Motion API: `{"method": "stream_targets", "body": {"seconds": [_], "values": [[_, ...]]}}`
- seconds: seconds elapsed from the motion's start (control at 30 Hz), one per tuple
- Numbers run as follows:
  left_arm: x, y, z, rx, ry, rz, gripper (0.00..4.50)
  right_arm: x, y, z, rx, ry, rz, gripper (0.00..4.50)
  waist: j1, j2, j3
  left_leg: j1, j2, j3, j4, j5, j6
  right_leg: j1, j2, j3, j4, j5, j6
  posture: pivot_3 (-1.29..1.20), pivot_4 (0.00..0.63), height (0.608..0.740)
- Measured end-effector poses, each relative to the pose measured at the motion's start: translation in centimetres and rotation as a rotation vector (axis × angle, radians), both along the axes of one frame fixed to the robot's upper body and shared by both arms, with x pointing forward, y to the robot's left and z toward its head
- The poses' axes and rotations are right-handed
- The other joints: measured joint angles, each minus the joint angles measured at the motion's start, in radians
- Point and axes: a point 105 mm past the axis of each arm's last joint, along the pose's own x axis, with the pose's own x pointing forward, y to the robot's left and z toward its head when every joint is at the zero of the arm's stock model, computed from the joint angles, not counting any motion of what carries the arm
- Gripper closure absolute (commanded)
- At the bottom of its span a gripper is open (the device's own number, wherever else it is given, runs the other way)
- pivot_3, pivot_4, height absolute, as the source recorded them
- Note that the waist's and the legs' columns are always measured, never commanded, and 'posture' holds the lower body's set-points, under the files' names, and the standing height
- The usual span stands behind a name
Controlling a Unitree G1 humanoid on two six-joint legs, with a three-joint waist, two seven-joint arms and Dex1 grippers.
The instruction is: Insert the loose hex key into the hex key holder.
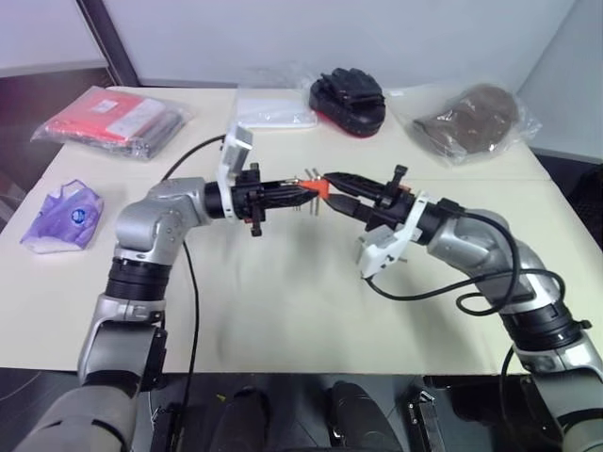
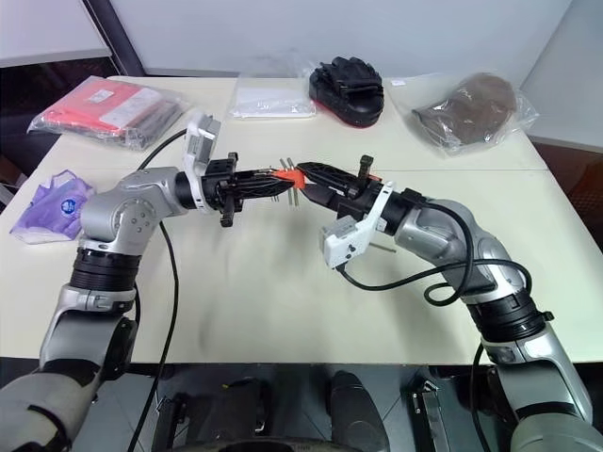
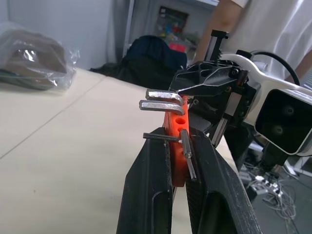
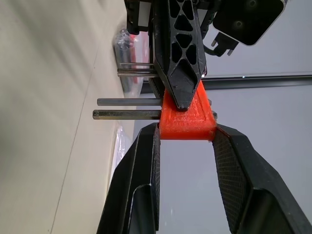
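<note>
Left wrist view: left end effector [image 3: 178, 161] clenched on the hex key holder [image 3: 176, 146], loose hex key [image 3: 187, 153] pinned alongside; right end effector [image 4: 185, 139] gripped the holder's far end. Opposed pulls risked dropping the key.

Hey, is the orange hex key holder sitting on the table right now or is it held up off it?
Held up off it. The hex key holder is clamped between the right gripper and left gripper, above the table.
</note>
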Motion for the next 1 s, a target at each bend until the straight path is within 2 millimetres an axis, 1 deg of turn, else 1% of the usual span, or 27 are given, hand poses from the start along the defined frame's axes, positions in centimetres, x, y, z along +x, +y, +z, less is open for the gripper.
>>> {"method": "stream_targets", "body": {"seconds": [0.17,0.23,0.27,0.3,0.4,0.5,0.57,0.6,0.63,0.73,0.8,0.87,0.9,1.0], "values": [[0.0,-0.1,0.0,-0.004,0.000,-0.003,4.48,-0.1,-0.1,0.0,-0.003,0.013,-0.004,3.51,0.000,0.000,0.000,0.000,0.000,0.000,0.000,0.000,0.000,0.000,0.000,0.000,0.000,0.000,0.000,0.00,0.150,0.740],[0.0,-0.2,-0.1,-0.005,0.003,-0.006,4.50,-0.1,-0.2,0.0,0.005,0.037,-0.004,2.46,0.000,0.000,0.000,0.000,0.000,0.000,0.000,0.000,0.000,0.000,0.000,0.000,0.000,0.000,0.000,0.00,0.150,0.740],[0.0,-0.2,-0.1,-0.006,0.005,-0.004,4.50,-0.2,-0.2,-0.1,0.009,0.047,0.000,2.13,0.000,0.000,0.000,0.000,0.000,0.000,0.000,0.000,0.000,0.000,0.000,0.000,0.000,0.000,0.000,0.00,0.150,0.740],[0.1,-0.2,-0.2,-0.006,0.008,-0.003,4.50,-0.4,-0.2,-0.2,0.011,0.058,0.004,1.66,0.000,0.000,0.000,0.000,0.000,0.000,0.000,0.000,0.000,0.000,0.000,0.000,0.000,0.000,0.000,0.00,0.150,0.740],[0.2,-0.2,-0.3,-0.006,0.013,0.002,4.50,-0.5,-0.2,-0.4,0.009,0.077,-0.002,0.05,0.000,0.000,0.000,0.000,0.000,0.000,0.000,0.000,0.000,0.000,0.000,0.000,0.000,0.000,0.000,0.00,0.150,0.740],[0.2,-0.2,-0.3,0.001,0.008,0.010,4.50,-0.4,-0.3,-0.5,0.009,0.102,-0.015,0.01,0.000,0.000,0.000,0.000,0.000,0.000,0.000,0.000,0.000,0.000,0.000,0.000,0.000,0.000,0.000,0.00,0.150,0.740],[0.2,-0.2,-0.3,0.009,-0.017,0.021,4.50,-0.1,-0.8,-1.0,0.030,0.176,-0.044,0.01,0.000,0.000,0.000,0.000,0.000,0.000,0.000,0.000,0.000,0.000,0.000,0.000,0.000,0.000,0.000,0.00,0.150,0.740],[0.1,-0.2,-0.4,0.012,-0.027,0.028,4.50,0.1,-1.3,-1.6,0.056,0.244,-0.073,0.01,0.001,0.000,0.000,0.000,0.000,0.000,0.000,0.000,0.000,0.000,0.000,0.000,0.000,0.000,0.000,0.00,0.150,0.740],[0.1,-0.1,-0.4,0.017,-0.040,0.038,4.50,0.3,-2.0,-2.2,0.093,0.321,-0.106,0.01,0.004,0.000,0.000,0.000,0.000,0.000,0.000,0.000,0.000,0.001,0.000,0.000,0.000,0.000,0.000,0.00,0.150,0.740],[0.1,0.2,-0.7,0.027,-0.063,0.074,4.50,1.3,-5.2,-4.0,0.299,0.610,-0.251,0.01,0.008,0.000,0.000,0.000,0.000,-0.001,0.001,0.000,0.000,0.001,-0.001,0.000,0.000,0.000,0.000,0.00,0.150,0.740],[0.1,0.3,-0.8,0.032,-0.072,0.093,4.50,1.4,-7.2,-5.1,0.406,0.788,-0.336,0.01,0.009,0.000,0.000,0.000,0.000,-0.001,0.001,0.000,0.000,0.001,-0.001,0.000,0.000,0.000,0.000,0.00,0.150,0.740],[0.0,0.3,-0.8,0.038,-0.086,0.105,4.50,1.1,-8.9,-6.4,0.461,0.945,-0.422,0.01,0.009,0.000,0.000,0.000,0.000,-0.001,0.001,0.000,0.000,0.002,0.000,0.000,0.000,0.000,0.000,0.00,0.150,0.740],[0.0,0.4,-0.8,0.040,-0.087,0.108,4.50,0.9,-9.4,-6.9,0.475,1.006,-0.451,0.01,0.009,0.000,0.000,0.001,0.000,-0.001,0.001,0.000,0.000,0.002,0.000,0.000,0.000,0.000,0.000,0.00,0.150,0.740],[-0.1,0.4,-1.3,0.042,-0.086,0.121,4.50,-0.4,-11.6,-9.8,0.477,1.237,-0.564,0.01,0.008,0.000,0.000,0.001,0.000,-0.001,0.001,0.000,0.000,0.002,0.000,0.000,0.000,0.000,0.000,0.00,0.150,0.740]]}}
